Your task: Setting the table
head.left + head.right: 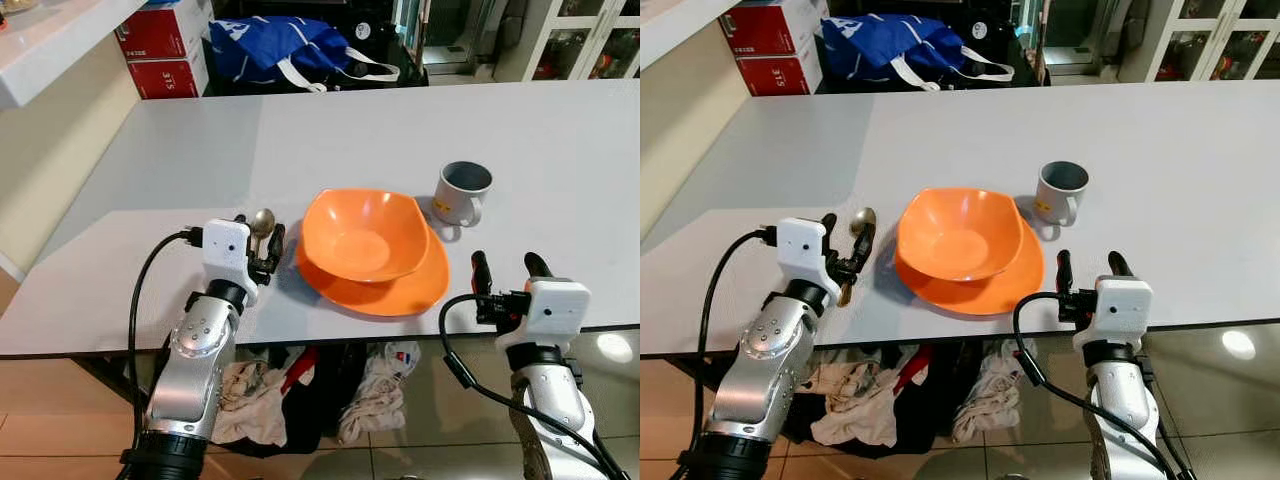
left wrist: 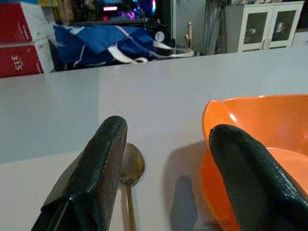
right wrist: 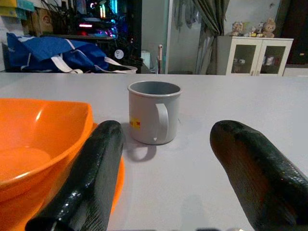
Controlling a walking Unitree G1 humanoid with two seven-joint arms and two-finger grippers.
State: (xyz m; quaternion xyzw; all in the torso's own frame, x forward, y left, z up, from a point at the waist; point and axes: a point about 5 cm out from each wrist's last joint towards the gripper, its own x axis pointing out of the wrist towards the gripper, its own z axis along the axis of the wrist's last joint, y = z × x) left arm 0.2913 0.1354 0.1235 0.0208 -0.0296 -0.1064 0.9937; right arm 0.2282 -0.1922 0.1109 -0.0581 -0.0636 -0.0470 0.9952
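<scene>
Two grippers: being held apart at the worktop's [image 1: 560,150] near edge.
Left gripper [image 1: 266,243]: being spread around the spoon [image 1: 262,223], apparently after placing it beside the bowl [image 1: 365,233].
Right gripper [image 1: 505,268]: being aimed at the mug [image 1: 461,192].
Bowl: resting on the plate [image 1: 410,288].

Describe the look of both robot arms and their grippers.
Both arms are silver metal with a white boxy wrist housing. The left gripper and right gripper each have two long black fingers. A black cable loops from each wrist housing down along the arm.
</scene>
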